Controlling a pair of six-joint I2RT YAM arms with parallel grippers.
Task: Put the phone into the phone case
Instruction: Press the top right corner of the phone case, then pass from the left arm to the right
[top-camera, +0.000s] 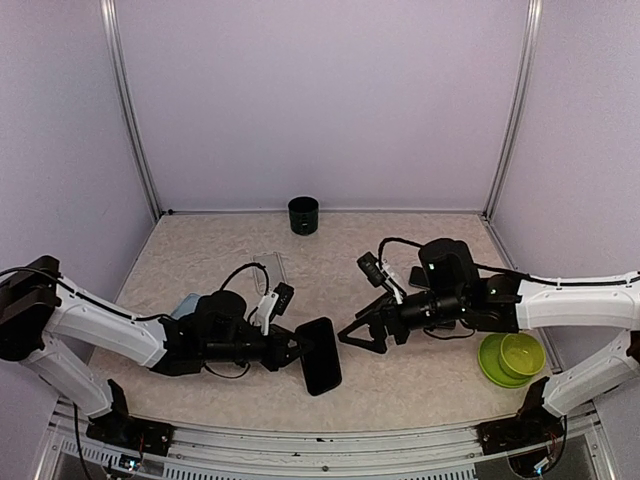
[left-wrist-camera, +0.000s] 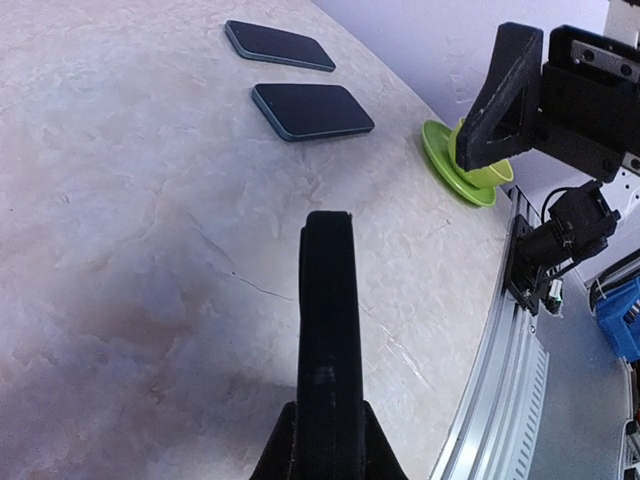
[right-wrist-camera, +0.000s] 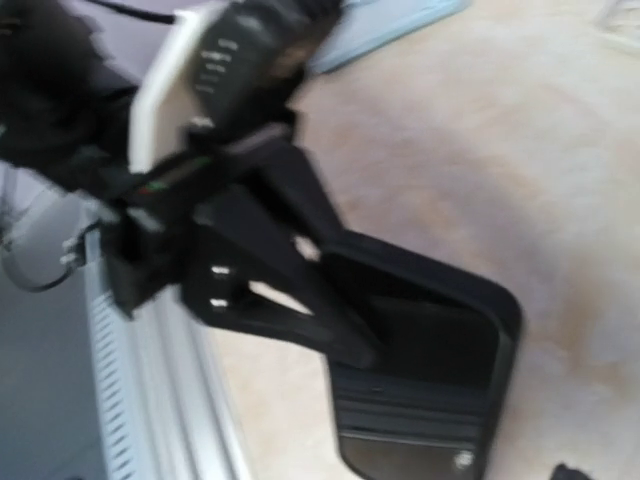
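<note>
My left gripper (top-camera: 300, 350) is shut on a black phone case (top-camera: 320, 356), held off the table near the front middle. In the left wrist view the phone case (left-wrist-camera: 326, 330) stands edge-on between the fingers. The blurred right wrist view shows the phone case (right-wrist-camera: 430, 350) flat-on, with a glossy dark slab (right-wrist-camera: 400, 462) at its lower end that may be the phone. My right gripper (top-camera: 362, 338) hangs open just right of the case, apart from it. One of its fingers (left-wrist-camera: 505, 90) shows in the left wrist view.
Two dark phones (left-wrist-camera: 279, 45) (left-wrist-camera: 312, 110) lie flat on the table beyond the case. A green bowl (top-camera: 510, 358) sits at the right front, a black cup (top-camera: 303, 215) at the back wall, and a clear case (top-camera: 270, 266) behind my left arm. The table's metal rail (left-wrist-camera: 510, 340) runs close by.
</note>
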